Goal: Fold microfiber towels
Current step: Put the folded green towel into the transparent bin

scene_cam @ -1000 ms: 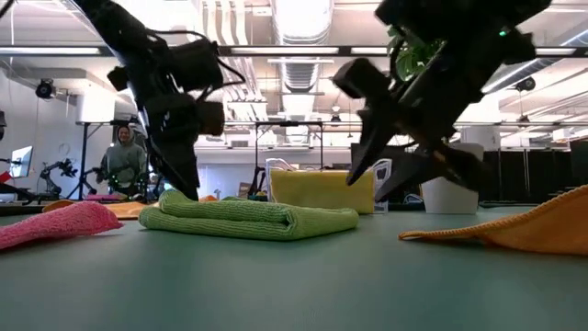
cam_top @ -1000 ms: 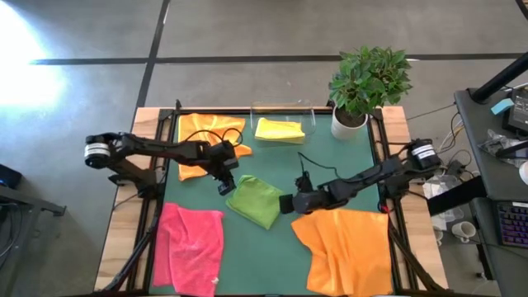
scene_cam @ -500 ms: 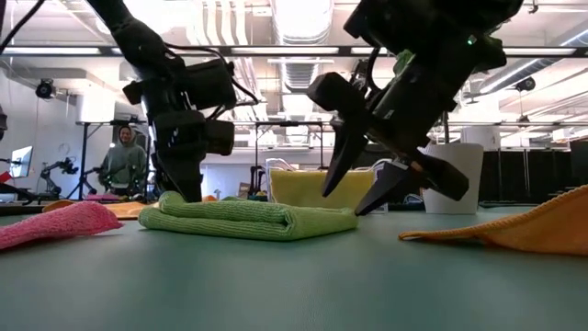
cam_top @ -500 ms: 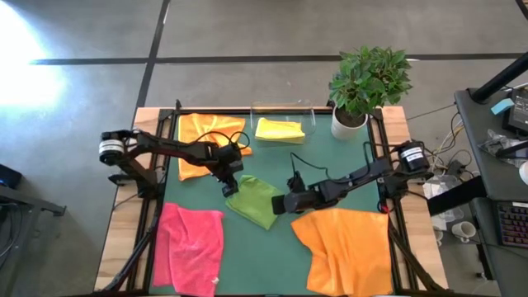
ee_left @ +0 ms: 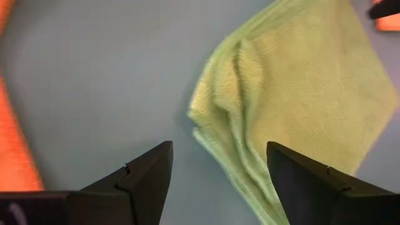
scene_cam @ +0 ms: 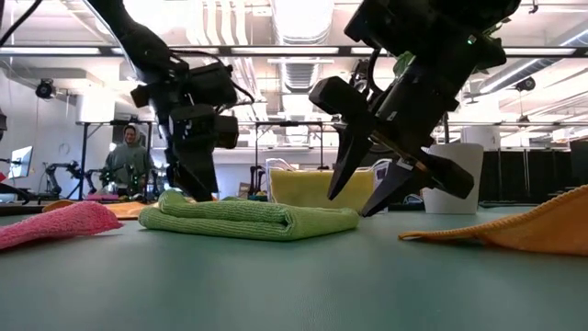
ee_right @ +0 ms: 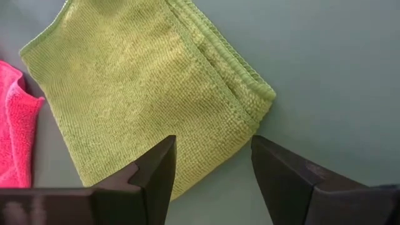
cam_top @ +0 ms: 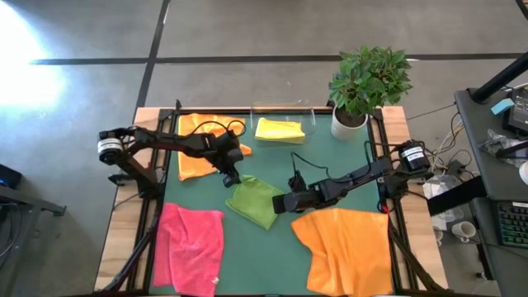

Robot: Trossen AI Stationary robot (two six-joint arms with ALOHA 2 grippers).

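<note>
A folded lime green towel (cam_top: 254,201) is seen just below the middle of the high view, lying on the green mat (cam_top: 330,157). The left gripper (cam_top: 231,176) is parked right at the towel's upper left corner, fingers spread apart, nothing pinched between them. The right gripper (cam_top: 281,203) is found at the towel's right edge, fingers also spread wide and empty, hovering just above the mat in the low view.

Other towels are scattered around: a pink towel (cam_top: 191,245) is laid out crumpled at lower left, a big orange towel (cam_top: 346,247) is spread flat at lower right, and a second orange towel (cam_top: 198,140) is partly covered by the left arm at upper left. A yellow towel (cam_top: 279,129), already folded, is placed at top center, inside a clear tray (cam_top: 282,106). A potted plant (cam_top: 365,84) is set at the upper right corner of the table.

In the low view a person (scene_cam: 128,161) can be made out far back at the left of the room.
</note>
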